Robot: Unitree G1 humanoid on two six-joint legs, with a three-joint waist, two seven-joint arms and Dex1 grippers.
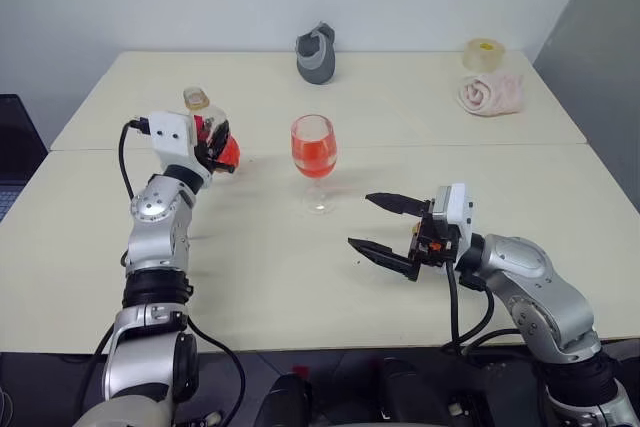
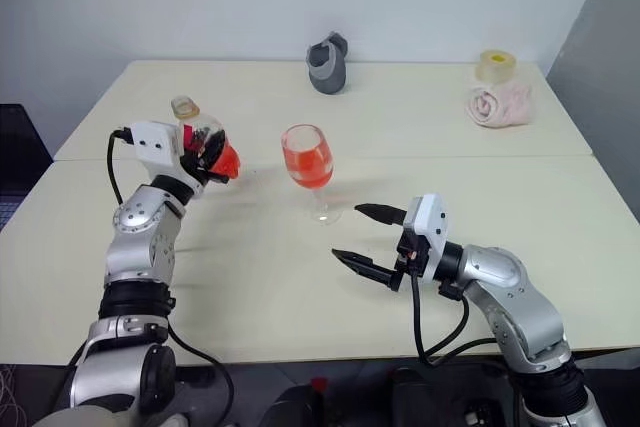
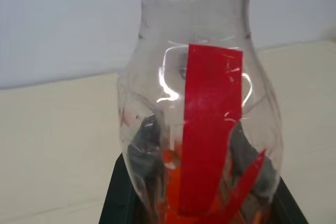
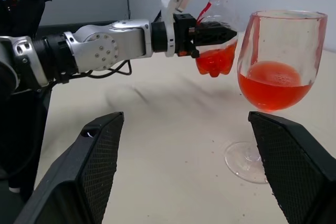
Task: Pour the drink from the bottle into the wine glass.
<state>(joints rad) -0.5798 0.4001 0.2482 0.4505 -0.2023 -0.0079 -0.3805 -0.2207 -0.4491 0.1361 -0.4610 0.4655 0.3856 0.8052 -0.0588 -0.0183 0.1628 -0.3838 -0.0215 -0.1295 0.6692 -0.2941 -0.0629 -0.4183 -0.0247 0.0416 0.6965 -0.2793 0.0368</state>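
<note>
The wine glass (image 1: 314,147) stands upright at the table's middle, its bowl about a third full of red drink (image 4: 273,85). To its left my left gripper (image 1: 213,142) is shut on the bottle (image 3: 210,129), gripping it around the body. The bottle (image 4: 215,51) is upright, a little above the table. It is clear plastic with a red label and a yellow ring at the neck, and a little red drink sits in its bottom. My right gripper (image 1: 360,220) is open, well above the table just right of and in front of the glass, fingers pointing toward it, holding nothing.
A grey cup-like object (image 1: 317,54) stands at the table's back middle. A rolled pink towel (image 1: 490,94) and a yellowish tape roll (image 1: 484,52) lie at the back right. A seam runs across the cream table (image 1: 420,147) behind the glass.
</note>
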